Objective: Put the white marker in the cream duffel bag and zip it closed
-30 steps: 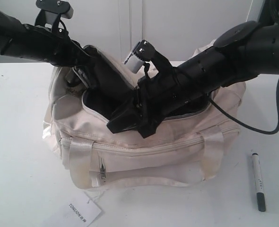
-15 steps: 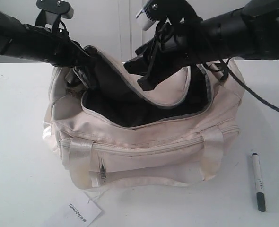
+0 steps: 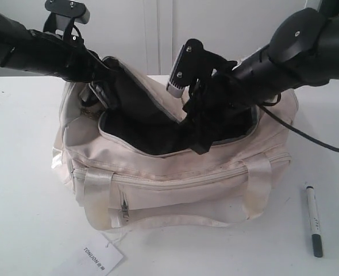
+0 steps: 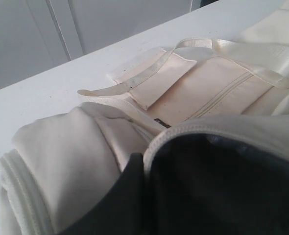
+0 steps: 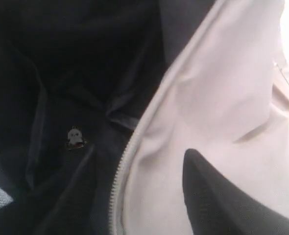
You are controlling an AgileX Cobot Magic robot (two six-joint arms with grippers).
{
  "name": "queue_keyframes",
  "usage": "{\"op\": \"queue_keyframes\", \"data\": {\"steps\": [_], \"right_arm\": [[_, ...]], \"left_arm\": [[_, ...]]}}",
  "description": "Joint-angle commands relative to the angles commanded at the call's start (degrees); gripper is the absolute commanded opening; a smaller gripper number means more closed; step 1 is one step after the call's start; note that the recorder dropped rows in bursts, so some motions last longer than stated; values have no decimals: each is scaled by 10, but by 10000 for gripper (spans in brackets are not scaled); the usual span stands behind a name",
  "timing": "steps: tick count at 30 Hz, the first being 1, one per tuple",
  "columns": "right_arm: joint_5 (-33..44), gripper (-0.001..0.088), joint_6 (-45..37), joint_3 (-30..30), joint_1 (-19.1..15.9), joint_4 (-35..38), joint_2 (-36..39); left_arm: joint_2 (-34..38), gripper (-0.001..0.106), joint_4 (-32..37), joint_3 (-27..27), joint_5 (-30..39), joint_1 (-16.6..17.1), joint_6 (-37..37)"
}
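Near right of the cream duffel bag point(image 3: 175, 192), white marker point(image 3: 313, 221) lying apart, left gripper point(image 3: 97, 95) at its far-left rim, right gripper point(image 3: 199, 142) in its open mouth — left fingers shut, right fingers part open

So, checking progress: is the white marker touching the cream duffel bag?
Apart. The exterior view shows the white marker lying on the table with a gap to the cream duffel bag.

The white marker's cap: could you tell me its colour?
Its cap is dark grey-green, clearest in the exterior view.
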Motion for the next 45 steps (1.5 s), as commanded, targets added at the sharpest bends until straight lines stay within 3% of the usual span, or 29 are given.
{"op": "queue_keyframes", "data": {"steps": [2, 3, 5, 8, 15, 21, 32, 40, 45], "right_arm": [[-6, 473, 62, 0, 0, -54, 7], [-13, 415, 92, 0, 0, -77, 9], [-37, 202, 147, -1, 0, -104, 8], [-59, 4, 168, -2, 0, -105, 1], [-19, 0, 214, -37, 0, -100, -34], [63, 0, 268, -112, -11, -88, -40], [214, 0, 322, -242, -114, 52, 13], [233, 0, 343, -264, -177, 122, 85], [228, 1, 357, -264, -194, 132, 112]], "left_arm": [[0, 0, 0, 0, 0, 0, 0], [0, 0, 0, 0, 0, 0, 0], [0, 0, 0, 0, 0, 0, 0], [0, 0, 0, 0, 0, 0, 0], [0, 0, 0, 0, 0, 0, 0], [0, 0, 0, 0, 5, 0, 0], [0, 0, 0, 0, 12, 0, 0], [0, 0, 0, 0, 12, 0, 1], [0, 0, 0, 0, 12, 0, 1]]}}
